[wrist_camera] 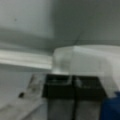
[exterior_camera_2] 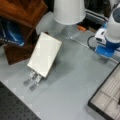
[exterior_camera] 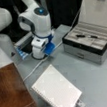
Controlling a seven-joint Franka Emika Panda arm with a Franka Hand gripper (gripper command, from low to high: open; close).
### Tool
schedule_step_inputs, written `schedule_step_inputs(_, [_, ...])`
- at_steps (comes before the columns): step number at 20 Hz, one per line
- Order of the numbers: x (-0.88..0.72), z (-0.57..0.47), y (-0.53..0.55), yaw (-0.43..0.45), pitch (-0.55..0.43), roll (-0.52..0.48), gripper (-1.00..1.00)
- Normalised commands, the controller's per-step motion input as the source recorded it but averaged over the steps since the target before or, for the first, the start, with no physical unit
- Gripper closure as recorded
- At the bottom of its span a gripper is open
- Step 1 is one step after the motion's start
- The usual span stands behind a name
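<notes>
Gripper is showing at wrist view bottom w/ fingers pressed together, nothing between them. In a front view the arm is standing bent low over the grey table, far-left, wrist down next to a blue piece. White notepad is lying flat near the arm, wood block on its left. Open case is sitting at right, small dark items inside; can't tell what. In a front view the notepad is lying beside a white lampshade-like cone.
</notes>
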Motion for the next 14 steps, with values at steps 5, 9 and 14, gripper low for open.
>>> schedule_step_inputs(5, [-1.0, -0.48, -0.3, 0.047, -0.582, 0.001, 1.0])
schedule_step_inputs(9, [-1.0, -0.39, -0.42, 0.05, -0.561, 0.063, 1.0])
schedule_step_inputs(14, [-1.0, -0.24, -0.46, 0.019, -0.535, 0.125, 1.0])
